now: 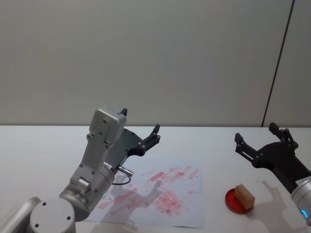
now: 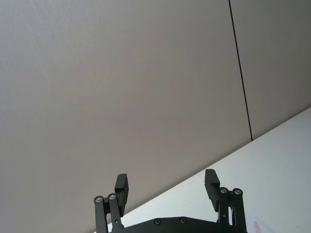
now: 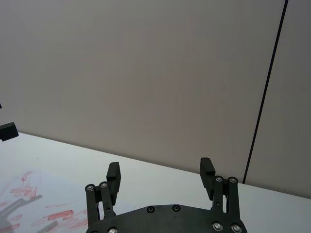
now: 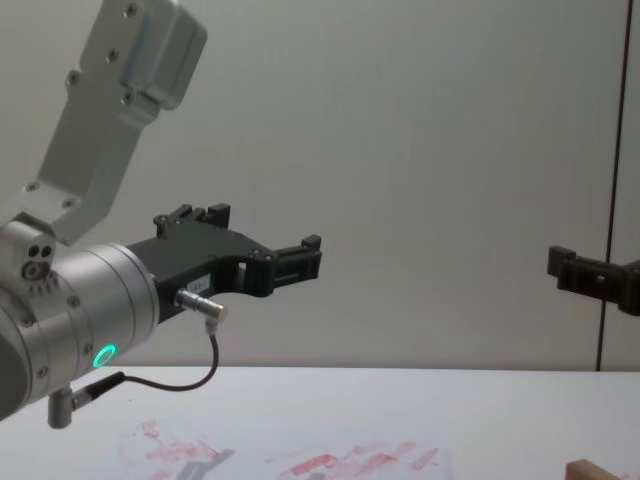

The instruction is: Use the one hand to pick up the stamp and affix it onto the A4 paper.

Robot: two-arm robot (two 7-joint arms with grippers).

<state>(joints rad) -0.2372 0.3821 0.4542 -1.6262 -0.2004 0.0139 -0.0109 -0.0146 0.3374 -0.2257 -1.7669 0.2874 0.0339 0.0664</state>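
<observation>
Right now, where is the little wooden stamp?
In the head view, the stamp sits on a red round pad on the robot's right. It is to the right of the A4 paper and near the open right pincer.

stamp: small light tan wooden block (image 1: 244, 196), squared edges, resting on a round red pad (image 1: 232, 202), right of the sheet and apart from it | A4 paper: white sheet (image 1: 192, 209) smeared with red-pink prints, flat on the table (image 1: 48, 145) | left gripper (image 1: 141, 121), right gripper (image 1: 256, 132): black, raised, fingers spread
</observation>
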